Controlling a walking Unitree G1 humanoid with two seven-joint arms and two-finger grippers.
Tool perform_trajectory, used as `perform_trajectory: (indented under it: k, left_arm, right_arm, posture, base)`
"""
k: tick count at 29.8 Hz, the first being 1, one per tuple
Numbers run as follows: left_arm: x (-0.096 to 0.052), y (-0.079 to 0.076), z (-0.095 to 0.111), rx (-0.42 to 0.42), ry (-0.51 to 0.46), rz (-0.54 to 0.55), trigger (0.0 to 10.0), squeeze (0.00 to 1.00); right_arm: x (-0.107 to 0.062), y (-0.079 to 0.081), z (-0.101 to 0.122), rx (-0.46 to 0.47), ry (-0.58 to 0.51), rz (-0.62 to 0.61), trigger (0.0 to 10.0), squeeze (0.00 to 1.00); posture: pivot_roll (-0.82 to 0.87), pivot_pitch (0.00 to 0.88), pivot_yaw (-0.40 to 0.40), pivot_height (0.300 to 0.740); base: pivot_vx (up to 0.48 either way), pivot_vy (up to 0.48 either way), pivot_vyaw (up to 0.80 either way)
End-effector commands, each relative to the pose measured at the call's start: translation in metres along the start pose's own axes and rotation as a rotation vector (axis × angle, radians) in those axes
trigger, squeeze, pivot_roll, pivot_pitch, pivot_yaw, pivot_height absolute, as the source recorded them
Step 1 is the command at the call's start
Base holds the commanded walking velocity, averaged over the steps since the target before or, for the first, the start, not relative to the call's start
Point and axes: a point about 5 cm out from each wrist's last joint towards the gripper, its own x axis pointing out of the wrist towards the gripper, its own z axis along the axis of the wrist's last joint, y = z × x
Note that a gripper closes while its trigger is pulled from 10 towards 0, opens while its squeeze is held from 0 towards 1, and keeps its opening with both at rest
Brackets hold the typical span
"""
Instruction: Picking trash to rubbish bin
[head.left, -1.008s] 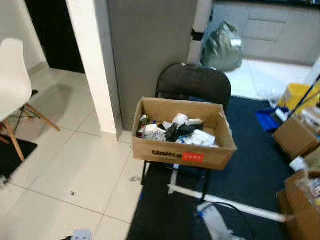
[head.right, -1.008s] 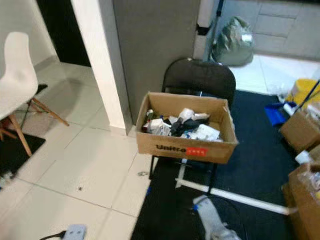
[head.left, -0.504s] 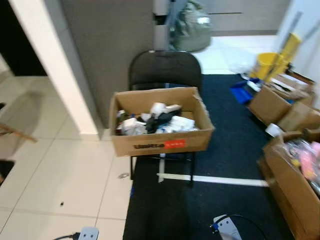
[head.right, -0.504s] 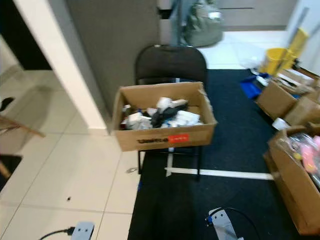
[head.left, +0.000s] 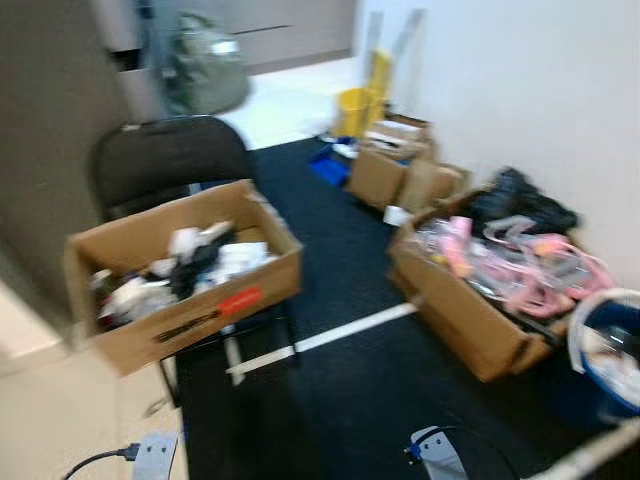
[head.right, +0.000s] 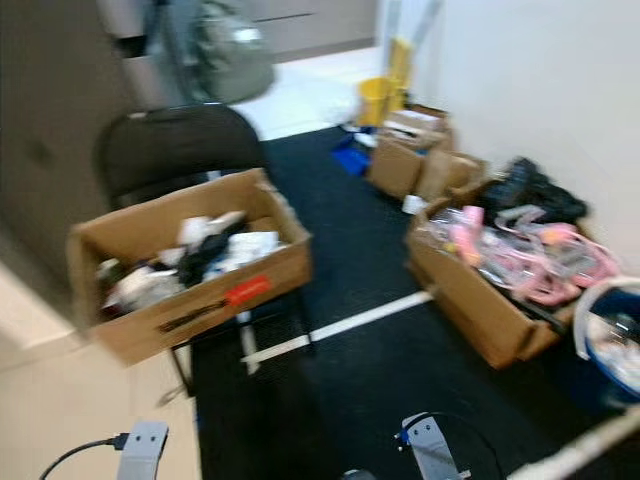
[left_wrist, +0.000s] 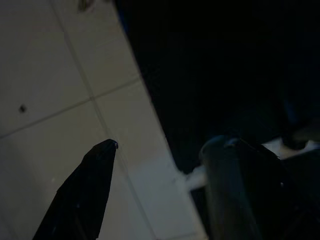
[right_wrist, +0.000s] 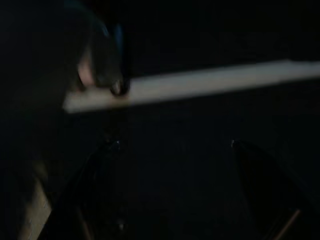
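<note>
A cardboard box (head.left: 190, 290) of trash (head.left: 190, 265) sits on a black folding chair (head.left: 165, 160) at nine o'clock — raised, likely for easy reach. The left tool (left_wrist: 160, 165) and right tool (right_wrist: 175, 165) are moving, fingers apart, holding nothing.

Black carpet (head.left: 350, 380) with a white stripe (head.left: 330, 338) beside pale floor tiles (head.left: 60, 430). Black folding chair (head.left: 165, 160) against a grey wall (head.left: 40, 120). White wall (head.left: 540, 90) on the right. Soft, blurred light.
</note>
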Motion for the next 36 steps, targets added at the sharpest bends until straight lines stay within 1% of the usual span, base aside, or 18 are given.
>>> perform_trajectory:
  k: [1, 3, 5, 6, 7, 8, 10, 11, 13, 14, 15, 16, 17, 18, 19, 22, 27, 36]
  left_arm:
    - [-0.003, 0.009, -0.010, -0.076, 0.015, 0.051, 10.0, 0.00]
    - [-0.003, 0.007, -0.012, -0.084, 0.016, 0.051, 10.0, 0.00]
    - [-0.003, -0.003, -0.016, -0.071, 0.025, 0.025, 10.0, 0.00]
    - [-0.003, -0.003, -0.016, -0.071, 0.025, 0.025, 10.0, 0.00]
    - [-0.003, -0.010, -0.022, -0.064, 0.049, 0.005, 10.0, 0.00]
    - [-0.003, -0.010, -0.022, -0.064, 0.049, 0.005, 10.0, 0.00]
    - [-0.005, -0.013, -0.029, -0.034, 0.084, -0.010, 10.0, 0.00]
    - [-0.005, -0.013, -0.029, -0.034, 0.084, -0.010, 10.0, 0.00]
    - [-0.005, -0.012, -0.030, -0.032, 0.083, -0.019, 10.0, 0.00]
    - [-0.005, -0.012, -0.030, -0.032, 0.083, -0.019, 10.0, 0.00]
    - [-0.005, -0.011, -0.029, -0.014, 0.081, -0.017, 10.0, 0.00]
    - [-0.005, -0.008, -0.026, 0.006, 0.075, -0.018, 10.0, 0.00]
    - [-0.004, -0.008, -0.025, 0.025, 0.072, -0.023, 10.0, 0.00]
    - [-0.004, -0.008, -0.025, 0.025, 0.072, -0.023, 10.0, 0.00]
    - [-0.004, -0.008, -0.024, 0.038, 0.070, -0.029, 10.0, 0.00]
    - [-0.004, -0.007, -0.022, 0.049, 0.070, -0.030, 10.0, 0.00]
    - [-0.003, -0.009, -0.021, 0.079, 0.071, -0.041, 10.0, 0.00]
    - [-0.002, -0.011, -0.018, 0.083, 0.066, -0.051, 10.0, 0.00]
  right_arm:
    - [0.000, -0.001, -0.004, -0.060, 0.020, 0.012, 10.0, 0.00]
    - [-0.001, -0.004, -0.003, -0.075, 0.019, 0.012, 10.0, 0.00]
    - [-0.002, -0.015, 0.004, -0.093, 0.008, -0.006, 10.0, 0.00]
    - [-0.002, -0.015, 0.004, -0.093, 0.008, -0.006, 10.0, 0.00]
    - [-0.003, -0.026, 0.011, -0.051, -0.012, -0.047, 10.0, 0.00]
    - [-0.003, -0.026, 0.011, -0.051, -0.012, -0.047, 10.0, 0.00]
    - [-0.004, -0.031, 0.017, 0.020, -0.029, -0.075, 10.0, 0.00]
    - [-0.004, -0.031, 0.017, 0.020, -0.029, -0.075, 10.0, 0.00]
    - [-0.003, -0.025, 0.023, 0.080, -0.052, -0.060, 10.0, 0.00]
    - [-0.003, -0.025, 0.023, 0.080, -0.052, -0.060, 10.0, 0.00]
    - [-0.002, -0.017, 0.025, 0.055, -0.056, -0.038, 10.0, 0.00]
    - [0.000, -0.001, 0.024, 0.022, -0.051, 0.002, 10.0, 0.00]
    - [0.001, 0.006, 0.023, 0.012, -0.047, 0.017, 10.0, 0.00]
    - [0.001, 0.006, 0.023, 0.012, -0.047, 0.017, 10.0, 0.00]
    - [0.001, 0.011, 0.022, 0.006, -0.046, 0.028, 10.0, 0.00]
    - [0.002, 0.020, 0.022, -0.010, -0.046, 0.047, 10.0, 0.00]
    - [0.002, 0.022, 0.019, -0.012, -0.042, 0.051, 10.0, 0.00]
    - [0.002, 0.016, 0.020, -0.029, -0.043, 0.037, 10.0, 0.00]
  posture:
    - [0.01, 0.099, 0.013, 0.740]
    - [0.02, 0.096, 0.003, 0.740]
    - [0.01, 0.086, 0.007, 0.740]
    - [0.01, 0.086, 0.007, 0.740]
    - [0.00, 0.068, 0.033, 0.740]
    - [0.00, 0.068, 0.033, 0.740]
    - [-0.01, 0.044, 0.046, 0.740]
    - [-0.01, 0.044, 0.046, 0.740]
    - [-0.02, 0.046, 0.047, 0.740]
    - [-0.02, 0.046, 0.047, 0.740]
    - [-0.01, 0.044, 0.051, 0.740]
    - [0.00, 0.045, 0.061, 0.740]
    - [0.00, 0.046, 0.064, 0.740]
    - [0.00, 0.046, 0.064, 0.740]
    - [0.00, 0.045, 0.066, 0.740]
    - [-0.01, 0.037, 0.076, 0.740]
    - [-0.01, 0.030, 0.080, 0.740]
    - [-0.02, 0.032, 0.076, 0.740]
  base:
    - [0.000, 0.000, -0.80]
    - [0.000, 0.000, -0.80]
    - [0.000, 0.000, -0.80]
    - [0.000, 0.000, -0.80]
    - [0.000, 0.000, -0.80]
    - [0.000, 0.000, -0.80]
    - [0.000, 0.000, -0.80]
    - [0.000, 0.000, -0.80]
    - [0.000, 0.000, -0.80]
    - [0.000, 0.000, -0.80]
    - [0.000, 0.000, -0.80]
    - [0.000, 0.000, -0.80]
    - [0.000, 0.000, -0.80]
    - [0.000, 0.000, -0.80]
    - [0.000, 0.000, -0.80]
    - [0.000, 0.000, -0.80]
    - [0.000, 0.000, -0.80]
    - [0.000, 0.000, -0.80]
